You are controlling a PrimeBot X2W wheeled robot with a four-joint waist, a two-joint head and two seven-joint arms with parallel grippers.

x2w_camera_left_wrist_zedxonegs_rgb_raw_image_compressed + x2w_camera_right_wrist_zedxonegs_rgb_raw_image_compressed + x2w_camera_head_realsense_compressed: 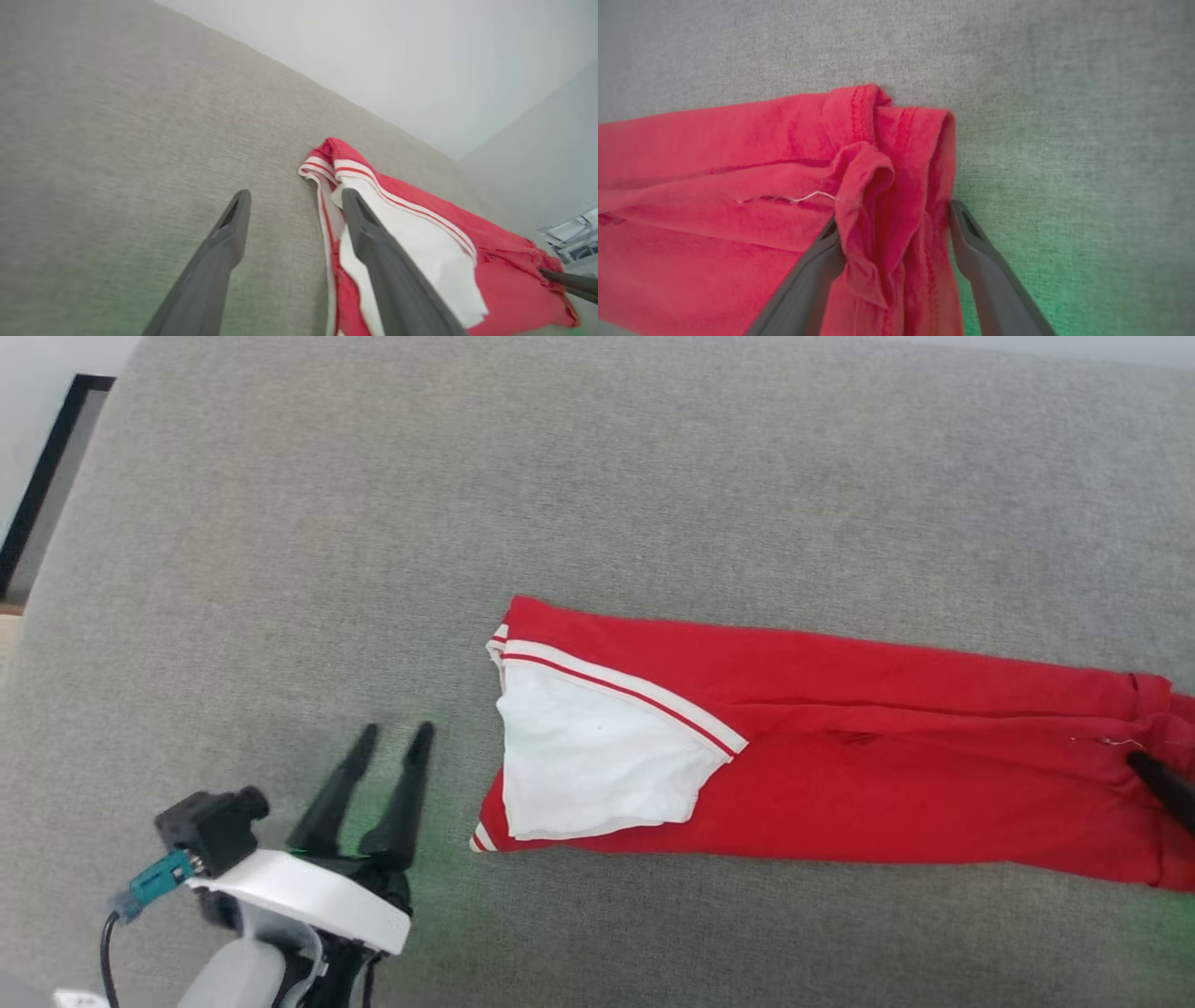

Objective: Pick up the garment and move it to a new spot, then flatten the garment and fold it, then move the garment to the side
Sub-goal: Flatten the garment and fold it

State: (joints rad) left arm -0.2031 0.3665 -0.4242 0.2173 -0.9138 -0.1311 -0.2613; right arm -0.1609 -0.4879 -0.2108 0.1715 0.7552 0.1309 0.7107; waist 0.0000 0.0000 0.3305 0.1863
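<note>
The red garment (887,737) lies folded into a long strip on the grey cloth surface (373,523), its white sleeve end (588,756) with stripe trim on top at the left. My left gripper (394,733) is open just left of that end, with nothing between its fingers. In the left wrist view the left gripper (295,196) points past the garment (504,280), one finger over the white part. In the right wrist view my right gripper (894,217) stands open astride the bunched right end of the garment (714,163). One dark right finger (1162,782) lies on that end.
The grey surface stretches far around the garment, with wide room behind it and to the left. A dark-framed edge (47,476) and pale floor lie past the surface's far left. A pale wall (420,56) rises beyond the surface.
</note>
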